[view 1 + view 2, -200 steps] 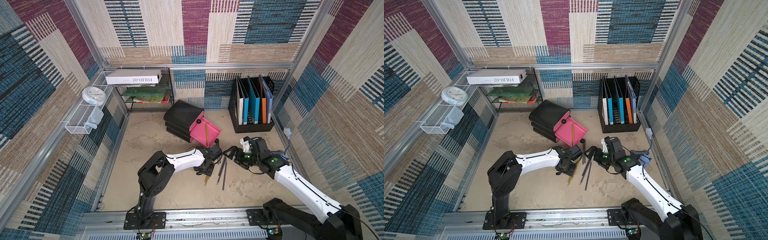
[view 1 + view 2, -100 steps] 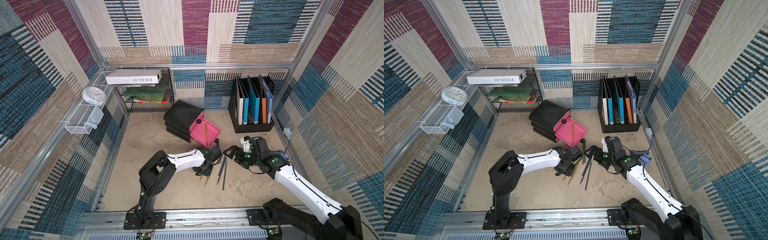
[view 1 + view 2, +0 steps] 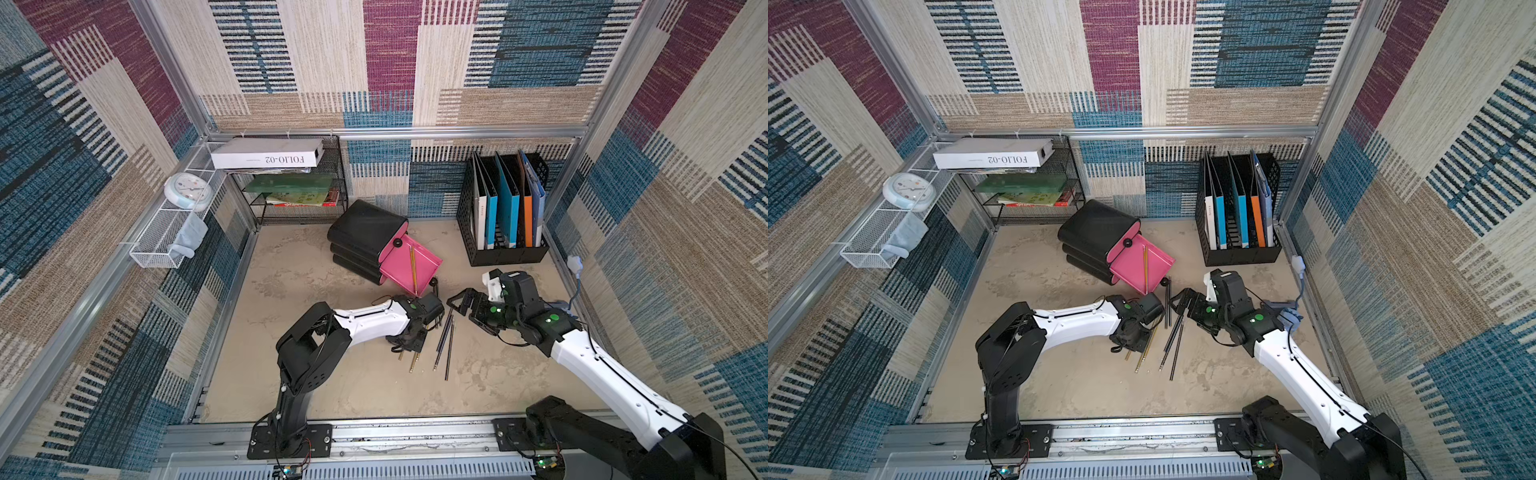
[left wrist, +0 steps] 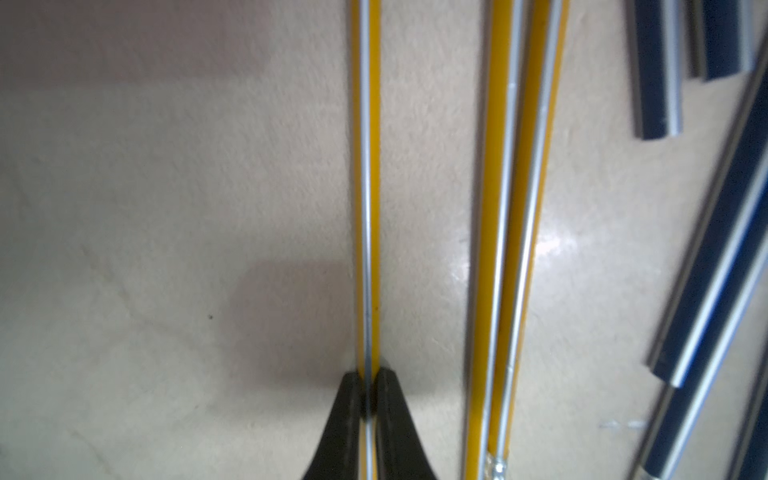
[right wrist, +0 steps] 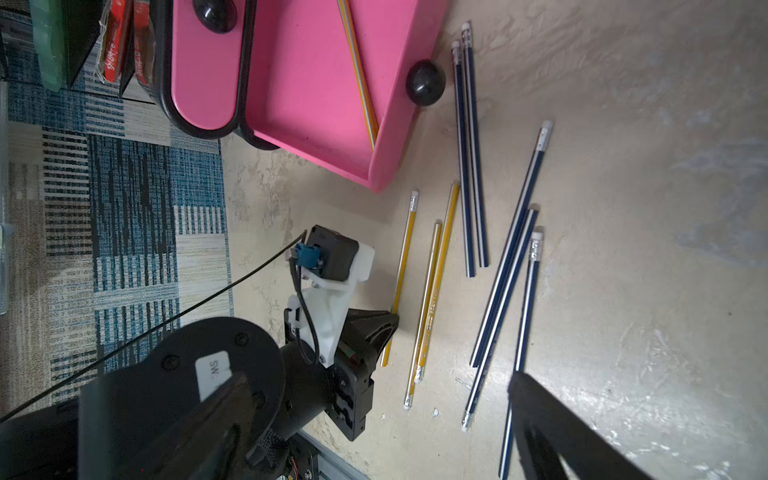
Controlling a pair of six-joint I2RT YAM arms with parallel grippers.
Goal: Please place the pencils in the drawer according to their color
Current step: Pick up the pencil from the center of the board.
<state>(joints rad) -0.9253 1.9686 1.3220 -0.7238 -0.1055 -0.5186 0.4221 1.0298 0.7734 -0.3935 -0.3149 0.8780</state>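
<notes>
Yellow pencils (image 3: 413, 361) and navy pencils (image 3: 444, 340) lie loose on the table in front of the pink drawer (image 3: 395, 266), which is pulled out of a black drawer unit (image 3: 365, 232). One yellow pencil (image 3: 413, 270) lies inside the drawer. My left gripper (image 4: 369, 399) is down on the table, shut on the outermost yellow pencil (image 4: 369, 208). Beside that pencil lie two more yellow pencils (image 4: 511, 208), then the navy pencils (image 4: 715, 270). My right gripper (image 3: 459, 301) hovers open just right of the pile, holding nothing. The right wrist view shows the drawer (image 5: 316, 83) and the held pencil (image 5: 405, 249).
A black file rack with folders (image 3: 505, 216) stands at the back right. A wire shelf with books (image 3: 295, 187) is at the back left. A clock (image 3: 187, 193) and a white mesh basket (image 3: 166, 237) hang on the left wall. A plug (image 3: 575, 264) hangs on the right wall.
The left gripper's jaws have closed onto the yellow pencil on the table. The right arm has stayed where it was, open.
</notes>
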